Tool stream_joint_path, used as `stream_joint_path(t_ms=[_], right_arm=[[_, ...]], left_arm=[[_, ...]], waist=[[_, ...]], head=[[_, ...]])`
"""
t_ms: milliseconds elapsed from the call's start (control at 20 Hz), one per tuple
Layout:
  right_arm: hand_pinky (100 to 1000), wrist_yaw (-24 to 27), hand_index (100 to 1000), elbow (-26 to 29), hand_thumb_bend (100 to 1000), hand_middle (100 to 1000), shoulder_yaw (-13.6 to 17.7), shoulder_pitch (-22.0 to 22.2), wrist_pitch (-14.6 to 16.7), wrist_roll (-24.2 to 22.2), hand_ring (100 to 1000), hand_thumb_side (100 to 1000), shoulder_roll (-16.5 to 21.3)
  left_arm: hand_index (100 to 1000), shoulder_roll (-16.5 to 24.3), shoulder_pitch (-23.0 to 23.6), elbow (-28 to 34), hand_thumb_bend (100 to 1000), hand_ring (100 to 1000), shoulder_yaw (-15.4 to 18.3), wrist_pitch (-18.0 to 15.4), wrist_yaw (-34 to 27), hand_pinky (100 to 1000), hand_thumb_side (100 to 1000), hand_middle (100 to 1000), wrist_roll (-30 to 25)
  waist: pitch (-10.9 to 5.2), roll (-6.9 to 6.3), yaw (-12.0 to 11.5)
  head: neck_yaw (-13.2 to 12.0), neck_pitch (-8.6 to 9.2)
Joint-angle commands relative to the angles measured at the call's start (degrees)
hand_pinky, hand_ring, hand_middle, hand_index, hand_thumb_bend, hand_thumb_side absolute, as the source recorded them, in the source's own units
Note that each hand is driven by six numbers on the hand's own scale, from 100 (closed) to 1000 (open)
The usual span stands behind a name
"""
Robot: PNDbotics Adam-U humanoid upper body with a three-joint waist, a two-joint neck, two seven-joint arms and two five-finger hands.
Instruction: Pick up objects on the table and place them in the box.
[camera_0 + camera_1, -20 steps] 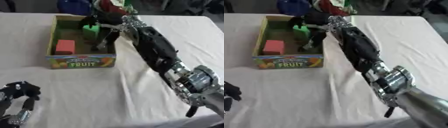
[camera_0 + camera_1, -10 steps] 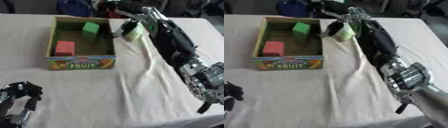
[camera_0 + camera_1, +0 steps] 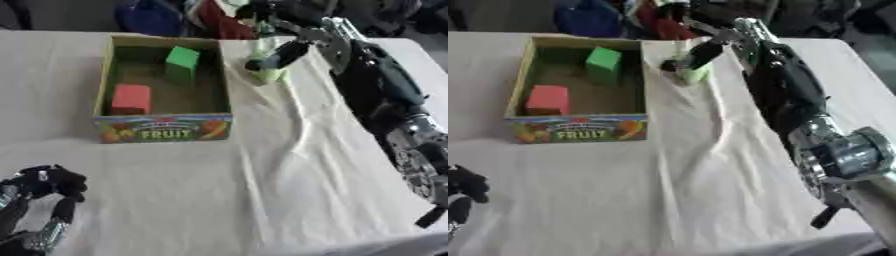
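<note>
A cardboard fruit box [image 3: 163, 127] stands at the table's back left. Inside it lie a red block [image 3: 131, 98] and a green block [image 3: 182, 59]. Just right of the box a pale green object [image 3: 268, 75] stands on the white cloth. My right arm stretches in from the lower right, and my right hand [image 3: 278, 53] is over that object. Its dark fingers are stretched leftward across the object, not visibly closed round it. My left hand [image 3: 42, 196] hovers at the lower left corner with relaxed fingers, holding nothing.
The white cloth [image 3: 262, 180] is wrinkled right of the box. Dark blue and red things [image 3: 210, 20] crowd the far edge behind the box and my right hand. The black forearm [image 3: 385, 95] lies across the right side of the table.
My right hand has left the box, where the green block stays, and has swung right to the pale green object. The left hand has not moved.
</note>
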State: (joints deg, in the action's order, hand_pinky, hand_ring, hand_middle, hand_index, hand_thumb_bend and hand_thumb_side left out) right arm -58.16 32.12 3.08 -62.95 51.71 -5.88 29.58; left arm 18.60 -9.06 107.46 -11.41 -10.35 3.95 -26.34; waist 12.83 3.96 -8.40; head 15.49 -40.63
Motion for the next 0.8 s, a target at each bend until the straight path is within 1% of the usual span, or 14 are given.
stream_joint_path(t_ms=[50, 250, 400, 650, 800], right_arm=[[759, 0.43, 952, -1.0, 522, 915, 1.18, -0.5, -0.4, 0.52, 864, 668, 3.45], [753, 1.39, 948, -1.99, 492, 905, 1.67, 0.09, -1.07, 0.19, 859, 664, 4.75], [745, 1.89, 945, -2.46, 472, 894, 2.02, 0.23, -1.89, 0.01, 851, 663, 5.44], [716, 2.39, 919, -3.2, 421, 852, 2.72, 0.36, -4.56, 0.93, 818, 625, 6.28], [713, 2.47, 914, -3.66, 408, 847, 3.03, 0.54, -6.13, 1.94, 817, 614, 6.97]], left_arm=[[741, 0.65, -0.81, 1.62, 100, 569, 0.31, -0.16, -0.4, 590, 381, 583, 0.2], [741, 0.57, -1.55, 2.3, 100, 569, -0.05, -0.24, -0.82, 590, 379, 583, -0.09], [741, 0.54, -2.29, 2.72, 100, 569, -0.44, -0.21, -1.2, 590, 379, 583, -0.48], [741, 0.56, -2.99, 3.12, 100, 569, -1.12, -0.2, -1.41, 590, 376, 584, -1.33], [741, 0.64, -3.36, 3.33, 100, 570, -1.49, -0.28, -1.45, 590, 375, 584, -1.74]], waist=[[-0.6, -0.48, -0.3], [0.18, -0.97, -1.21], [0.76, -1.07, -2.01], [1.68, -1.04, -3.43], [2.09, -0.93, -4.56]], head=[[-0.37, 0.99], [-0.51, 1.2], [-0.38, 1.39], [-0.21, 1.59], [0.1, 1.8]])
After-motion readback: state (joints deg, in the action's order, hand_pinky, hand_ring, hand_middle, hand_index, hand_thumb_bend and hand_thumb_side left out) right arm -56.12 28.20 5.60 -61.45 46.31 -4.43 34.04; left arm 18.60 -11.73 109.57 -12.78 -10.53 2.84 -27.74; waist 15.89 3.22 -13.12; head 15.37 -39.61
